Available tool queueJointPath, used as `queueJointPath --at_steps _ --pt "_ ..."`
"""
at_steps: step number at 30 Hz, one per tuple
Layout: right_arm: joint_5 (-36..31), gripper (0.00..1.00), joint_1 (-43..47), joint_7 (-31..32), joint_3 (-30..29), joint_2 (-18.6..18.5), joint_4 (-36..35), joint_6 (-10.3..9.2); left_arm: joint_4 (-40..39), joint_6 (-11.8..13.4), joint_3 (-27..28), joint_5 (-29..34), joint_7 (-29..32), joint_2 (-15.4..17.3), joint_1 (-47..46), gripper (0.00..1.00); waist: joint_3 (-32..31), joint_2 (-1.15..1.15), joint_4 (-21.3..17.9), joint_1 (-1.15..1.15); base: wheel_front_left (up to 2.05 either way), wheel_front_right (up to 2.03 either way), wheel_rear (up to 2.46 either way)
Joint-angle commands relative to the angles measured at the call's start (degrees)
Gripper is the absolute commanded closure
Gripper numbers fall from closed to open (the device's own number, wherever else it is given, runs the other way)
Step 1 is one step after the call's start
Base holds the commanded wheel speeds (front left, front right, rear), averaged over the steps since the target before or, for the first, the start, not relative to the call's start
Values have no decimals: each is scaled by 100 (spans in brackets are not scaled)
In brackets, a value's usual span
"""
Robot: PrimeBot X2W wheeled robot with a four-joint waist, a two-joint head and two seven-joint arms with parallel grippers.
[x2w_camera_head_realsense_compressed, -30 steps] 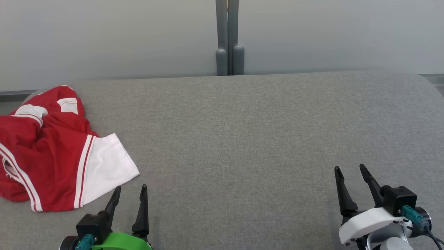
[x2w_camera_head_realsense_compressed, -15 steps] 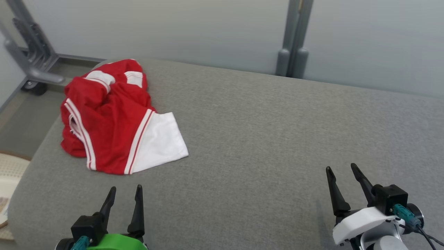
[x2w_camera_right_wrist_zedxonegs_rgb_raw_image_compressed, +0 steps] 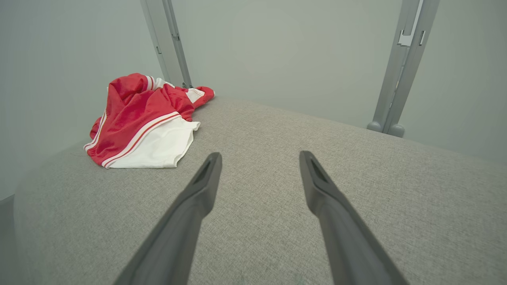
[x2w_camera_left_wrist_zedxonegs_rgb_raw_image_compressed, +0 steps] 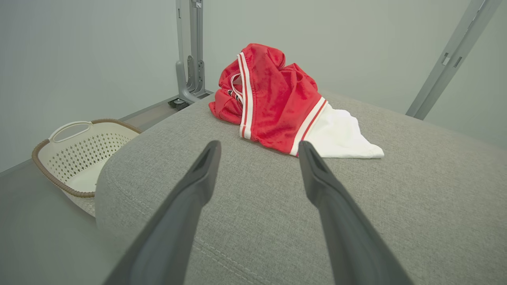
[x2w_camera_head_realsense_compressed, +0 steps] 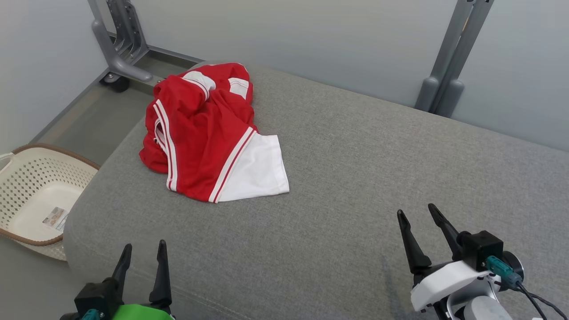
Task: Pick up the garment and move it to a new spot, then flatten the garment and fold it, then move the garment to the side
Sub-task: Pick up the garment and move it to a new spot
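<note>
The garment (x2w_camera_head_realsense_compressed: 209, 129) is a crumpled red piece with white stripes and a white panel, lying in a heap near the far left corner of the grey padded surface (x2w_camera_head_realsense_compressed: 355, 178). It also appears in the left wrist view as the garment (x2w_camera_left_wrist_zedxonegs_rgb_raw_image_compressed: 277, 103) just beyond the fingertips, and in the right wrist view as the garment (x2w_camera_right_wrist_zedxonegs_rgb_raw_image_compressed: 138, 122) off to the left. My left gripper (x2w_camera_head_realsense_compressed: 143, 250) hovers open at the near left edge, well short of the cloth. My right gripper (x2w_camera_head_realsense_compressed: 417, 212) stands open at the near right, far from the cloth. Both hold nothing.
A cream perforated basket (x2w_camera_head_realsense_compressed: 26, 178) with a brown rim sits on the floor left of the surface, seen too as the basket (x2w_camera_left_wrist_zedxonegs_rgb_raw_image_compressed: 59, 158). Grey metal posts (x2w_camera_head_realsense_compressed: 449, 66) and a wheeled frame foot (x2w_camera_head_realsense_compressed: 120, 62) stand behind, against a pale wall.
The head camera has turned left, so the whole picture shifted right and the basket and floor came into view. Both grippers stay open and the garment lies unmoved.
</note>
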Motion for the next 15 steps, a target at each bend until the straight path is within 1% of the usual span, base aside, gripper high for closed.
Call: queueJointPath --at_steps 1,4,8,13,15 --pt "35 0 -58 -17 -9 -40 -25 -2 -20 1 -21 -13 -1 -1 -2 0 49 0 -53 0 0 0 0" --pt "68 0 -79 -17 50 -98 -97 -2 109 1 -114 -103 0 -5 -196 0 159 0 -139 0 0 0 0" --pt "31 0 -232 -17 97 -284 -195 -2 526 1 -311 -364 81 -20 -745 0 551 0 -252 0 0 0 0" --pt "24 0 -503 -17 247 -573 -232 -2 1120 13 -423 -609 566 -35 -1752 0 1103 0 -385 0 0 0 0" --pt "50 0 -596 -17 304 -668 -236 -2 1415 12 -519 -601 813 -46 -2150 0 1265 0 -440 0 0 0 0"
